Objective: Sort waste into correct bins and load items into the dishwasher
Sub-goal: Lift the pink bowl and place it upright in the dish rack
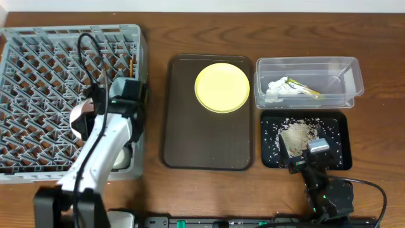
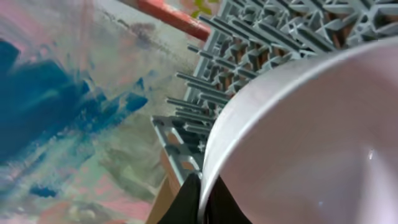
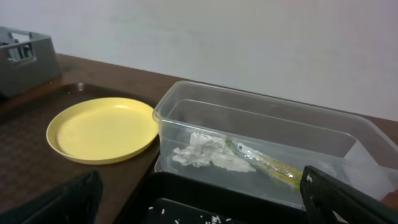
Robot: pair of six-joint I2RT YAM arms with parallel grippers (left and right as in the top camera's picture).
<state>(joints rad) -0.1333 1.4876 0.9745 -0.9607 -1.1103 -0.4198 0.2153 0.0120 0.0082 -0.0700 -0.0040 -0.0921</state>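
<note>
My left gripper [image 1: 93, 109] [image 2: 200, 190] hangs over the right side of the grey lattice dishwasher rack [image 1: 38, 95] [image 2: 249, 56], shut on the rim of a small pale bowl [image 1: 79, 120] [image 2: 311, 137] that is tilted on edge. The round yellow plate [image 1: 221, 87] [image 3: 102, 130] lies on the brown serving tray [image 1: 205, 152]. A clear tub [image 1: 351, 79] [image 3: 261, 115] holds crumpled white tissue [image 1: 277, 87] [image 3: 205, 154] and a yellow-green wrapper [image 1: 305, 90] [image 3: 264, 163]. Rice crumbs [image 1: 297, 134] lie in the black tray [image 1: 340, 123]. My right gripper [image 1: 308, 158] [image 3: 205, 208] stands open and empty at that tray's near edge.
Thin wooden sticks [image 1: 130, 64] show in the rack's right edge row. A whitish round thing [image 1: 123, 158] sits at the rack's near right corner beside my left arm. Bare wooden table [image 1: 380, 158] surrounds the trays.
</note>
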